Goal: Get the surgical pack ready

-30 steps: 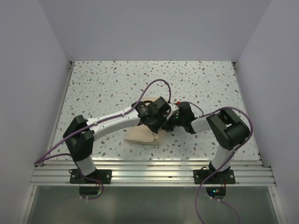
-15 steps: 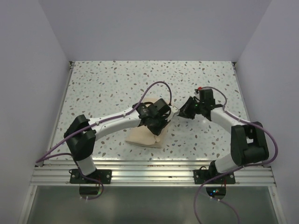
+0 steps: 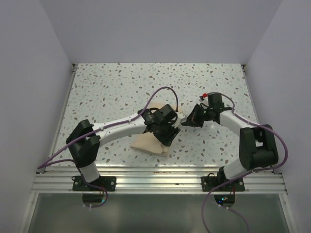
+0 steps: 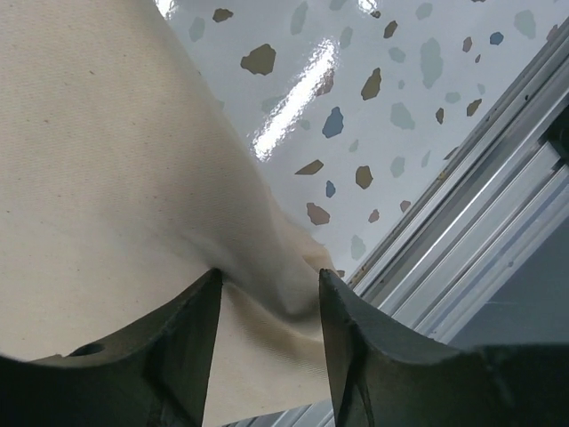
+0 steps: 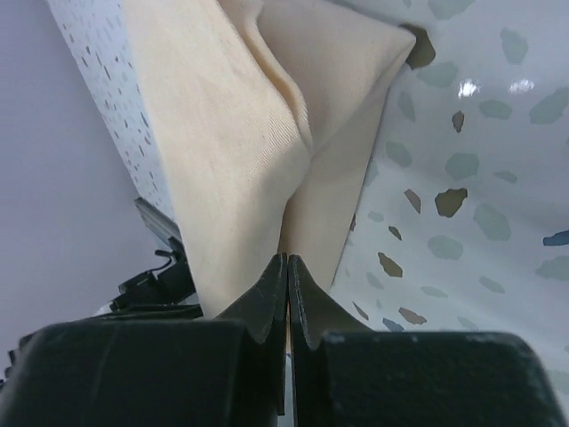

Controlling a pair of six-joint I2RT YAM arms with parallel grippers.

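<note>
The surgical pack (image 3: 146, 143) is a tan cloth bundle on the speckled table, mostly under my left wrist. My left gripper (image 3: 167, 136) hangs low over its near right part. In the left wrist view that gripper (image 4: 269, 274) is open, and a soft ridge of the cloth (image 4: 107, 178) rises between its fingers without being pinched. My right gripper (image 3: 186, 121) sits at the bundle's right corner. In the right wrist view it (image 5: 286, 258) is shut on nothing, with the cloth (image 5: 231, 133) lying beyond its fingertips. No tray or instruments show.
A ribbed aluminium rail (image 3: 155, 182) runs along the near table edge, also visible as a rail (image 4: 480, 222) close to the left fingers. Grey walls (image 3: 39, 97) close in the table on three sides. Purple cables loop over both arms.
My left gripper has opened and let go of the cloth. The right arm swung out to the right, unfolding its elbow, and its shut gripper now sits just right of the bundle.
</note>
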